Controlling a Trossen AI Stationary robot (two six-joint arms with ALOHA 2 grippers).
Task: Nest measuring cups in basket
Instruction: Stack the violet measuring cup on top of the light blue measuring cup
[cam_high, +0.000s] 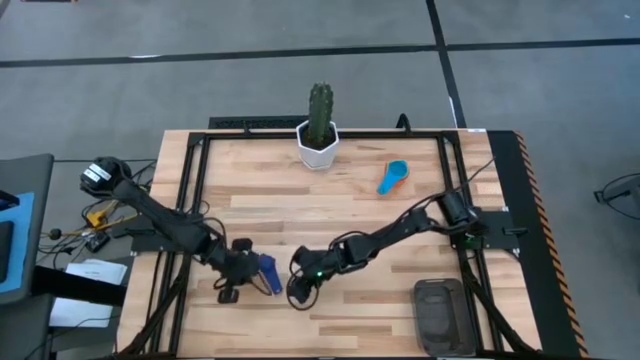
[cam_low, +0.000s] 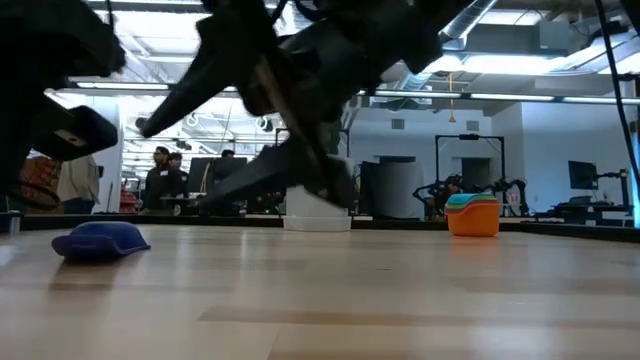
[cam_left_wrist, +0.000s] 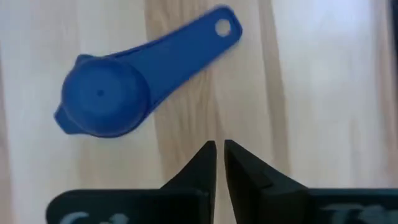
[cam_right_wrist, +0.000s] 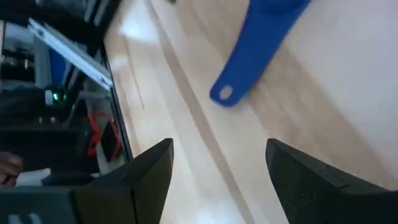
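Blue scoop (cam_left_wrist: 127, 84): lies upside down on the wood, free, just ahead of the left gripper (cam_left_wrist: 219, 152), handle pointing away from its bowl.
Left jaws: together, a sliver of gap, clamped on nothing; the scoop is beside them, not between them.
Right gripper (cam_right_wrist: 217, 165): jaws wide apart and empty, hovering over the scoop's handle end, likely placed to take it by the handle.
Other scoops: a light blue one (cam_high: 392, 177) tops a nested stack near the cactus pot (cam_high: 317, 145); in the low view the stack (cam_low: 472, 213) shows orange, yellow and blue.
Basket (cam_high: 440, 312): dark grey, at the table's near right corner, well apart from both grippers; appears empty.
Table (cam_high: 300, 215): pale wood planks in a black frame.
Room: workshop behind, people standing at benches in the distance.
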